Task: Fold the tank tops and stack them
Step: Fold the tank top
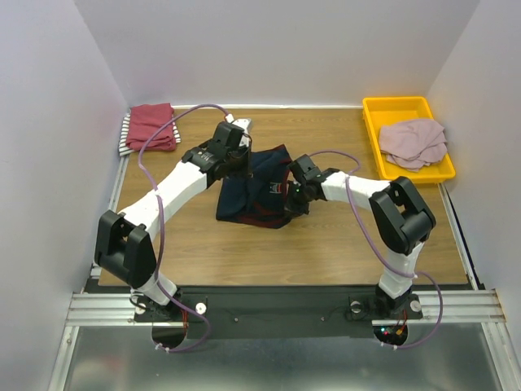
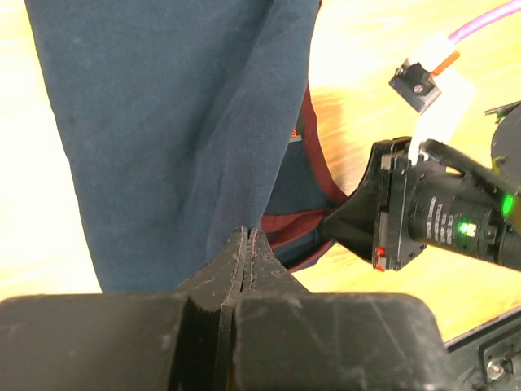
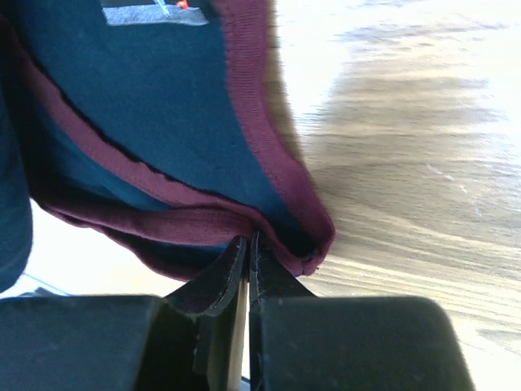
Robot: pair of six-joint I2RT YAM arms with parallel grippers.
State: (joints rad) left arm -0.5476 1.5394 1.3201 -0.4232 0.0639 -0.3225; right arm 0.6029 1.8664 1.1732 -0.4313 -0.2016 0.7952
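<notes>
The navy jersey (image 1: 256, 195) with maroon trim lies bunched at the table's middle. My left gripper (image 1: 238, 163) is shut on its navy cloth (image 2: 179, 122) above the jersey's middle; in the left wrist view (image 2: 247, 236) the jaws are pressed together. My right gripper (image 1: 295, 195) is shut on the maroon-trimmed edge (image 3: 203, 220) at the jersey's right side; the tips (image 3: 247, 243) pinch the trim. A dark-red top (image 1: 153, 125) lies folded on a striped one (image 1: 124, 135) at the back left. A dusty-pink top (image 1: 413, 142) lies in the tray.
A yellow plastic tray (image 1: 395, 107) stands at the back right. Grey walls close in the table on three sides. The right arm's wrist (image 2: 440, 212) shows close beside the jersey in the left wrist view.
</notes>
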